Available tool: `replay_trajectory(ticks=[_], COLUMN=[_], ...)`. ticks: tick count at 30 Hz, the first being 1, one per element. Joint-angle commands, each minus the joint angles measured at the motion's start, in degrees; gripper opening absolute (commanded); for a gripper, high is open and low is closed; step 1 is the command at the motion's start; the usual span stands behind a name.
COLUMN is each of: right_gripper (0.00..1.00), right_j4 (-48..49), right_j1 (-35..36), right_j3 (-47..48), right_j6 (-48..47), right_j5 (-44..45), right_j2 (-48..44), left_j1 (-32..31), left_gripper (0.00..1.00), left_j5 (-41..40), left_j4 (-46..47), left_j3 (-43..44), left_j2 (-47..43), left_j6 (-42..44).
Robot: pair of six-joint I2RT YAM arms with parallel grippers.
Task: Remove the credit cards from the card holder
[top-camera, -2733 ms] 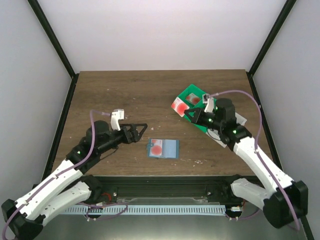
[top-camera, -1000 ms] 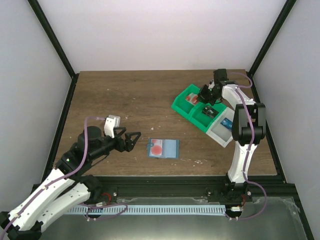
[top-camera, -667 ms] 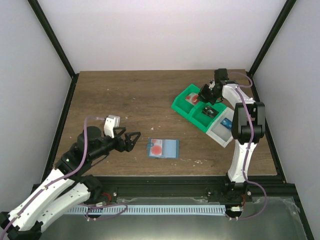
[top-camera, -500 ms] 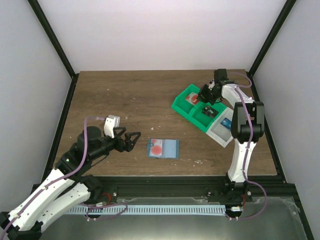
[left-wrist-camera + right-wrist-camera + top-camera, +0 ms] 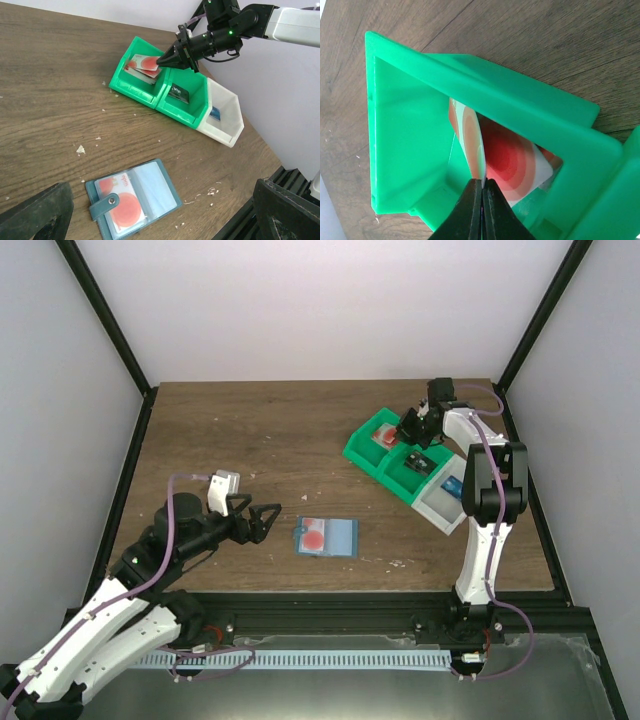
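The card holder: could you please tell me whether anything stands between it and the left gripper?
Nothing visible does. The left gripper, jaws open, is just left of the card holder and apart from it, with only bare table between them.

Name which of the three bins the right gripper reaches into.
The end green plastic bin, farthest from the white bin; there the right gripper pinches a red-marked pale card.
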Motion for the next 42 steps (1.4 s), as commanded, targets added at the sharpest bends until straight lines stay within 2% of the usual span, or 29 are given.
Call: replay_trajectory(ticks=[1, 26, 32, 37, 42], right_gripper=[0.02, 0.15, 0.15, 0.08, 0.08], right_j4=[0.13, -3.19, -3.49, -2.81, -3.25], right_j1=[-1.04, -2.47, -2.46, -2.46, -2.46], right_j3=[0.37, 2.01, 1.93, 0.39, -0.14], right_j6=[1.02, 1.04, 1.47, 1.96, 2.42], right_j5=[2.45, 4.31, 4.49, 5.86, 5.43], right_j2=[1.69, -0.98, -2.73, -3.81, -3.83], left_j1=[0.07, 0.06, 0.06, 0.11, 0.07], left_gripper=[1.00, 1.00, 1.00, 1.00, 1.00], left_j5=[0.12, 0.18, 0.15, 0.15, 0.16], left_j4=[-0.23, -0.02, -0.02, -0.10, -0.10], left_j3=[-0.13, -0.26, -0.25, -0.24, -0.27], left_j2=[-0.20, -0.08, -0.25, -0.21, -0.29], left_j6=[0.35, 0.36, 0.35, 0.40, 0.44])
